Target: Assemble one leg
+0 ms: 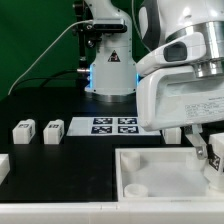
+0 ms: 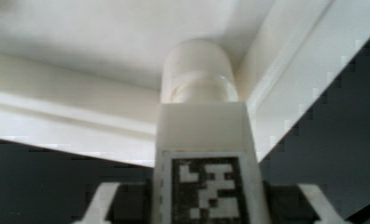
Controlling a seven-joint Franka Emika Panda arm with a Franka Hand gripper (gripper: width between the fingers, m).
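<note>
In the wrist view we see the gripper clamped on a small white plastic tagged leg; only the exterior view shows three loose legs.

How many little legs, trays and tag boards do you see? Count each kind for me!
Legs seen: 4 (left leg, second leg, partly hidden leg beside the gripper, held leg between the fingers)
Tray: 1
Marker board: 1
Total: 6
</note>
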